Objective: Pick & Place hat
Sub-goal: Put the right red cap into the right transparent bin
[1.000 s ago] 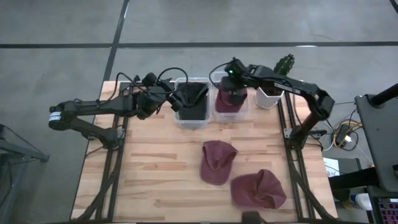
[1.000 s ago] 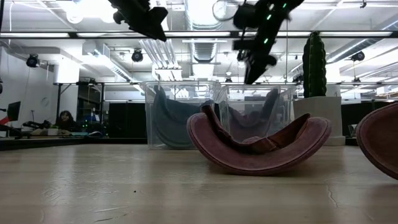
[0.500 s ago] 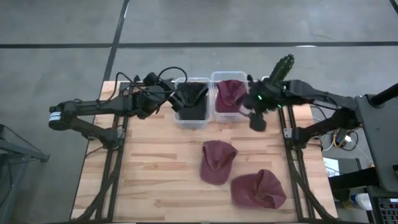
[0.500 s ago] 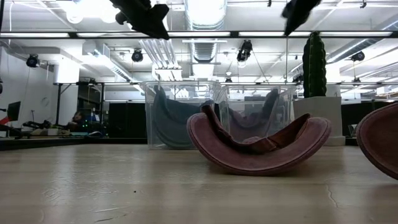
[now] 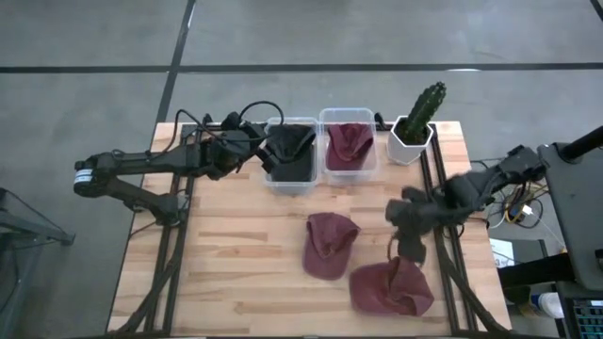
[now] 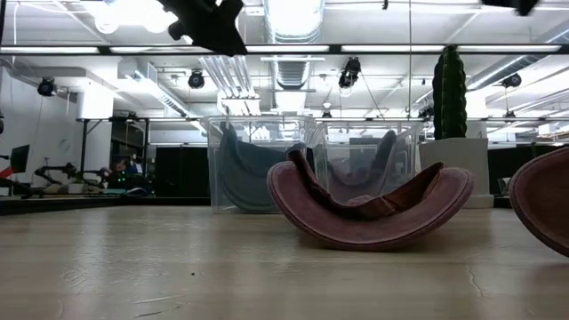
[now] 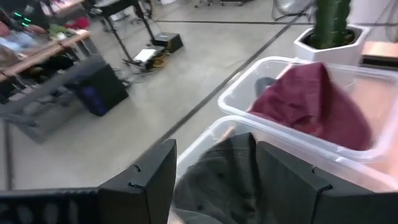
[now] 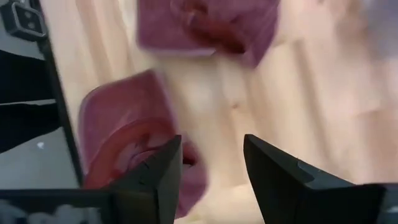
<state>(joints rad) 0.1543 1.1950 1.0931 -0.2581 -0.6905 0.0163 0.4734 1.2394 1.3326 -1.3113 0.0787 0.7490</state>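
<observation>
Right gripper (image 5: pixel 407 247), empty with fingers apart, has swung from the bin (image 5: pixel 350 151) toward a hat (image 5: pixel 391 286): next pick begins. Left gripper (image 5: pixel 267 153) open.

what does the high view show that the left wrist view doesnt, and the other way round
Only the high view: the right gripper with open jaws above the wooden table, two maroon hats loose on it, one mid-table and one near the front edge, and both arms whole.

Only the left wrist view: the left gripper with open jaws, seen close, poised over the dark hat's bin.

Both: the dark hat, the maroon hat in the neighbouring bin, and the potted cactus.
</observation>
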